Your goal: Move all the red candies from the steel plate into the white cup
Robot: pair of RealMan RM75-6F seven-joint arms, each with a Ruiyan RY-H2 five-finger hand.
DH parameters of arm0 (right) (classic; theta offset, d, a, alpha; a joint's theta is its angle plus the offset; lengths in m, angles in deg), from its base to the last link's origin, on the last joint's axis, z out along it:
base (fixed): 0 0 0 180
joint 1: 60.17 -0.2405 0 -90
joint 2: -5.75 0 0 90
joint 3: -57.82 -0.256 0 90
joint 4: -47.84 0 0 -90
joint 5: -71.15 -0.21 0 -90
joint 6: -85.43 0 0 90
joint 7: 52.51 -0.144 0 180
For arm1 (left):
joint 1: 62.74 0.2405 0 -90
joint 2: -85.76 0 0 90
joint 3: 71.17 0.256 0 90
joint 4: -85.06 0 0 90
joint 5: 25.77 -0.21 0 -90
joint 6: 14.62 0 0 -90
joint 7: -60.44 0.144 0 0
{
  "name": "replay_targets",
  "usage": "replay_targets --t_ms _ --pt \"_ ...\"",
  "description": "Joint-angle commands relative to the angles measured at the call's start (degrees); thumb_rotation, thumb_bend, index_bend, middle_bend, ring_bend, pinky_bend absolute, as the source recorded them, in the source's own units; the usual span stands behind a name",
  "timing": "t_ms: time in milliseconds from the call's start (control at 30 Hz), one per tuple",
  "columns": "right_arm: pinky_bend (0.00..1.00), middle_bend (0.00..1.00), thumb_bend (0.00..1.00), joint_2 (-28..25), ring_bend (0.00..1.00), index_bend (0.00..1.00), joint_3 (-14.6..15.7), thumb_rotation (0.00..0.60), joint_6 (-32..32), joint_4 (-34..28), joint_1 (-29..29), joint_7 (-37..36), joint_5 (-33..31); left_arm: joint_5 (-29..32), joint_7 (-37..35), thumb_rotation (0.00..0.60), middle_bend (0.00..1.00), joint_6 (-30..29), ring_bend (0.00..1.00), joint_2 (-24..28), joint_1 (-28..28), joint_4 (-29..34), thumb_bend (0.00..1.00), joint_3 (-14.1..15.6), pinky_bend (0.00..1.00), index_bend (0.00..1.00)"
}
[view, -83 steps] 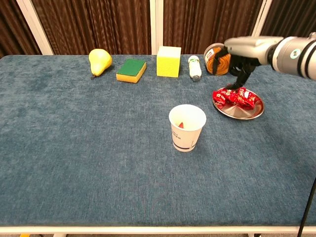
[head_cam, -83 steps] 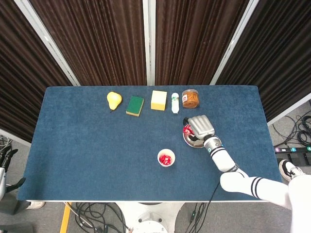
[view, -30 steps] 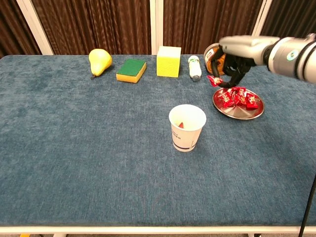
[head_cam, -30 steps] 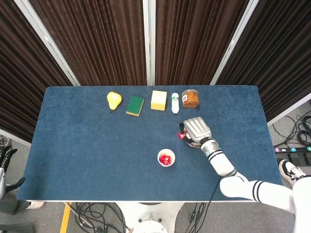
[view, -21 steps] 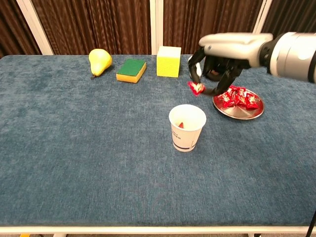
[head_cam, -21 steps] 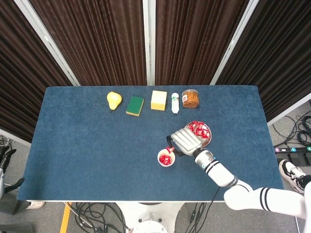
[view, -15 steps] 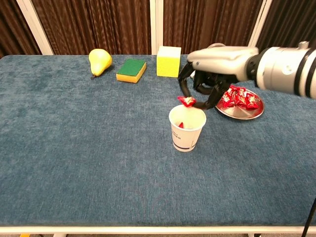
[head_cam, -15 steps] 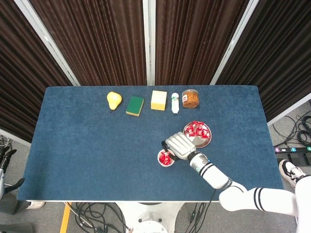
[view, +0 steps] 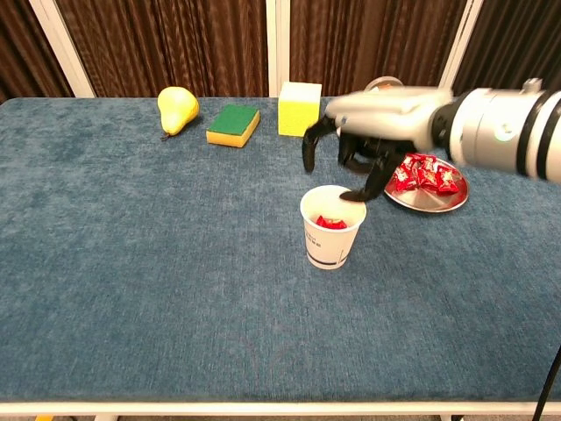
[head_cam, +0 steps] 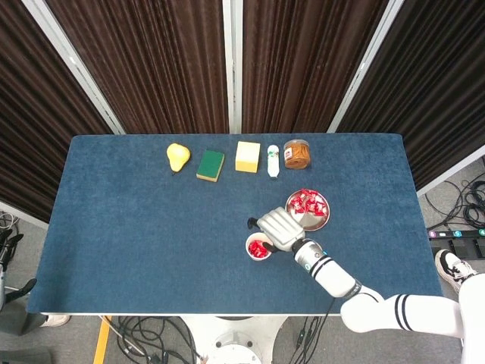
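The white cup [view: 332,226] [head_cam: 258,247] stands mid-table with red candies [view: 330,223] inside it. My right hand [view: 351,149] [head_cam: 277,227] hovers just above the cup's far rim, fingers spread apart and holding nothing. The steel plate [view: 423,199] [head_cam: 321,218] lies to the right of the cup and carries several red candies [view: 425,173] [head_cam: 308,202]. My left hand is at the left edge of the head view.
Along the far edge stand a yellow pear [view: 177,109], a green sponge [view: 233,124], a yellow block [view: 299,109], a small white bottle [head_cam: 273,161] and an orange-filled jar [head_cam: 297,154]. The right forearm [view: 500,132] reaches in from the right over the plate.
My right hand carried a red candy from the plate leftward to the cup, then spread its fingers; the candy now lies in the cup.
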Motion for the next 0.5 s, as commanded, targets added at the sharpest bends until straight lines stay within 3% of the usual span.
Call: replay_targets --t_ms 33,233,500 --pt "1.00 0.87 0.24 -2.48 0.90 0.33 -0.93 0.600 -2.80 0.95 1.67 -0.95 -0.92 -0.14 -0.09 0.600 0.21 -0.13 0.21 -0.03 0.04 -0.16 0.00 0.01 0.20 0.22" --pt "1.00 0.87 0.24 -2.21 0.90 0.37 0.04 0.600 -1.31 9.37 1.80 2.05 -9.75 -0.49 0.05 0.600 0.21 -0.21 0.21 -0.25 -0.03 0.00 0.00 0.08 0.20 0.22" --pt "1.00 0.87 0.24 4.50 0.90 0.38 1.56 0.600 3.72 21.57 -0.42 6.15 -19.73 -0.45 0.32 0.600 0.21 -0.71 0.21 0.06 0.42 0.47 0.00 0.18 0.20 0.22"
